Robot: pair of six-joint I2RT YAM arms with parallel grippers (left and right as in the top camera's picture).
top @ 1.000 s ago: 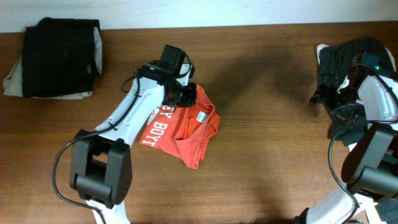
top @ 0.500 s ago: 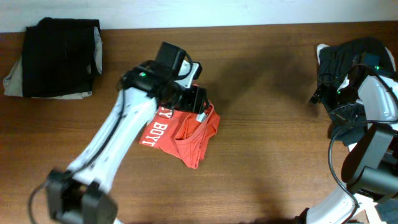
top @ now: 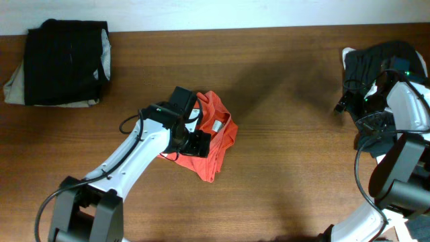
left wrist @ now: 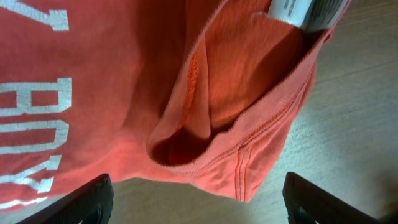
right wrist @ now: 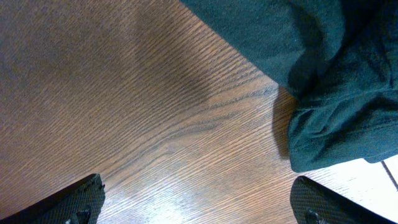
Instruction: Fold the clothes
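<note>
A red-orange T-shirt (top: 218,134) lies bunched in a rough fold at the table's middle. Its white lettering (left wrist: 31,118) and neck label (left wrist: 305,11) show in the left wrist view. My left gripper (top: 190,140) hovers over the shirt's left part, open, its jaws wide apart with nothing between them (left wrist: 199,204). A dark garment (top: 376,60) lies heaped at the far right. My right gripper (top: 348,101) stands beside that heap's left edge, open and empty (right wrist: 202,205) over bare wood, with the dark cloth (right wrist: 323,62) just ahead of it.
A stack of folded black clothes (top: 67,60) on a pale cloth (top: 13,91) sits at the back left. A white surface (right wrist: 388,168) shows under the dark heap at the right edge. The table top (top: 282,168) is brown wood.
My left gripper has opened and let go of the shirt's upper edge. It then moved toward the front, over the lettering. The right arm has not moved.
</note>
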